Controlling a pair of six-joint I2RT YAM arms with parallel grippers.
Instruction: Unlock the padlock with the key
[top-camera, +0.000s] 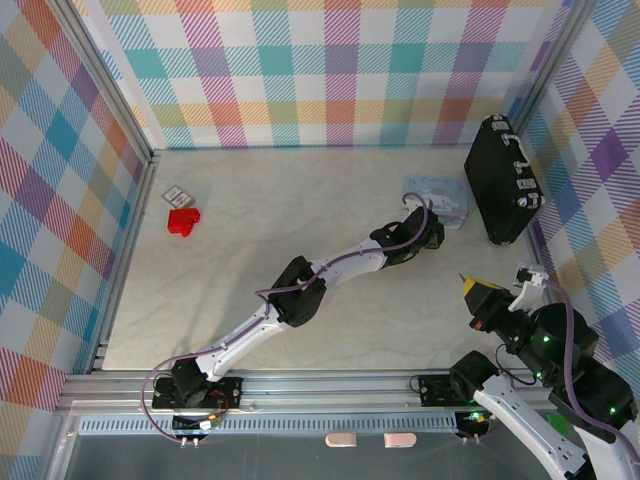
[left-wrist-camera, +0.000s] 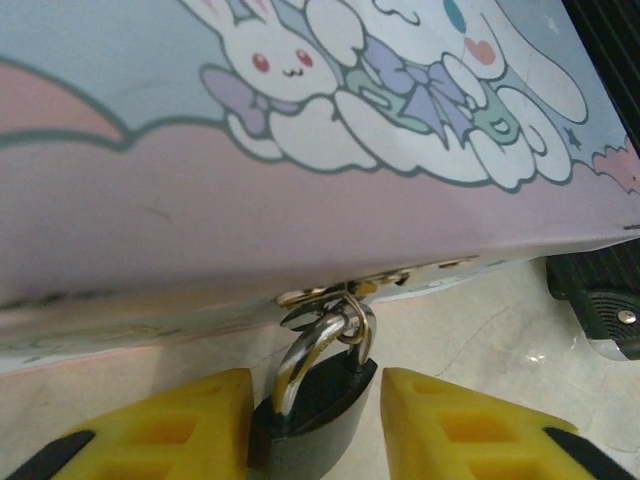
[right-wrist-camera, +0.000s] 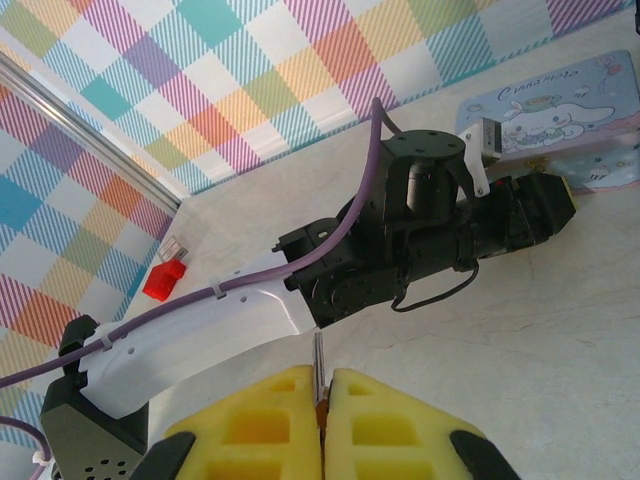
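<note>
Padlock (left-wrist-camera: 312, 405) hung at the hasp of the tin (left-wrist-camera: 300, 200), between the parted fingers of the left end effector (left-wrist-camera: 318, 388). The right end effector (right-wrist-camera: 322, 388) was clamped on the key (right-wrist-camera: 318, 355). Steadying the lock seemed the step in hand; next, the key would need aligning with the keyhole.

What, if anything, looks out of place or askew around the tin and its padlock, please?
Nothing is spilled or damaged. The padlock sits tilted at the clasp of the tin, leaning between the fingers of the left gripper, as a loose lock would. The key sticks up from the shut right gripper.
</note>
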